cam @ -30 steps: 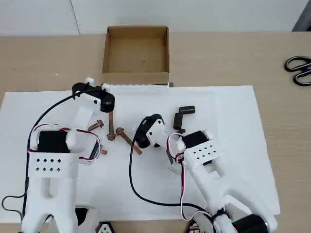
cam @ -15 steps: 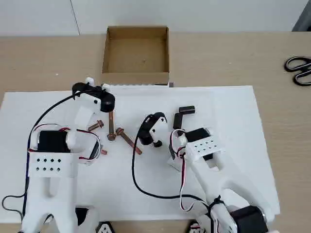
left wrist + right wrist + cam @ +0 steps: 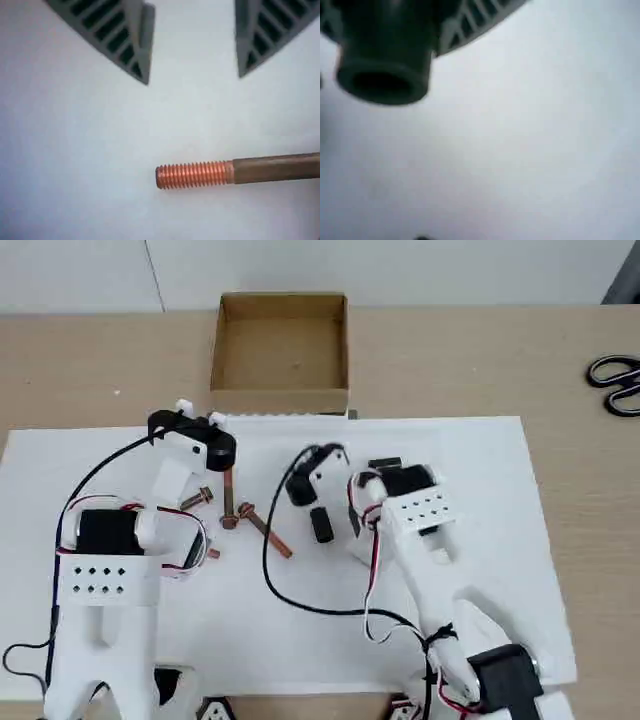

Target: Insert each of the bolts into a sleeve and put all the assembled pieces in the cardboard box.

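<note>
This looks like a robotics lab or maker's workshop. A pale wooden bench (image 3: pixel 100 350) stands against a plain white wall (image 3: pixel 400 270), with a white sheet (image 3: pixel 490 500) spread as a work mat. The left arm (image 3: pixel 105 580) and right arm (image 3: pixel 440 570) are white printed parts with bare servos and loose wiring. Scissors (image 3: pixel 615 385) lie at the bench's edge.

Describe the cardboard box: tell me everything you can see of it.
The cardboard box is plain brown, roughly square and shallow, with four upright walls and an open top. No lid or flaps show. Its floor is bare, and nothing lies inside. It sits flat on the wooden table at the far side, just beyond the white sheet. Its near wall runs along that sheet's far edge, but I cannot tell whether the two touch.
</note>
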`<action>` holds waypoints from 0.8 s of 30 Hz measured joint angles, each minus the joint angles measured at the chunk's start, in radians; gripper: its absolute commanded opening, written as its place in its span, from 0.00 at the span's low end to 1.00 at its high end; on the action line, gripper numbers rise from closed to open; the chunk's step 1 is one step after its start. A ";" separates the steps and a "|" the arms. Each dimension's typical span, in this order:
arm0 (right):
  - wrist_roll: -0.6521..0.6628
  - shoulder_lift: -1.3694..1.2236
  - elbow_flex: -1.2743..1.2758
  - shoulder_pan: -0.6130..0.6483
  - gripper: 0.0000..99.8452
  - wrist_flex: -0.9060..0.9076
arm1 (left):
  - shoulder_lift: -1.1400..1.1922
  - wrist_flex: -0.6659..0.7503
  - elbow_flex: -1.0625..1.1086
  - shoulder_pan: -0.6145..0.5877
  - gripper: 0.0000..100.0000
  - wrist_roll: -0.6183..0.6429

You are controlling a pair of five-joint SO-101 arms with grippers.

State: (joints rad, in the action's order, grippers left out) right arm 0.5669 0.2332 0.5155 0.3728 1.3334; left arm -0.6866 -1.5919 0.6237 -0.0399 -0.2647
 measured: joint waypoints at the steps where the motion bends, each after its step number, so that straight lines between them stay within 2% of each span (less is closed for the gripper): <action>1: -0.011 0.000 -0.043 0.002 0.01 0.031 | 0.000 0.000 0.008 0.000 0.11 0.000; 6: -0.077 -0.002 -0.238 0.002 0.00 0.215 | 0.002 0.002 0.014 0.000 0.11 -0.008; 10: -0.135 -0.002 -0.384 0.000 0.00 0.342 | 0.009 -0.034 -0.026 0.000 0.02 -0.012; 13: -0.172 -0.002 -0.405 0.002 0.00 0.371 | 0.078 -0.103 -0.135 0.000 0.01 -0.012; 20: -0.232 0.100 -0.385 -0.017 0.00 0.382 | 0.420 -0.132 -0.511 -0.115 0.02 -0.006; 24: -0.232 0.133 -0.324 -0.072 0.00 0.382 | 0.548 -0.132 -0.585 -0.117 0.03 -0.037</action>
State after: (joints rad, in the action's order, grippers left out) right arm 0.3353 0.3667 0.1918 0.3007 1.7154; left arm -0.1389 -1.7238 0.0391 -0.1565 -0.3015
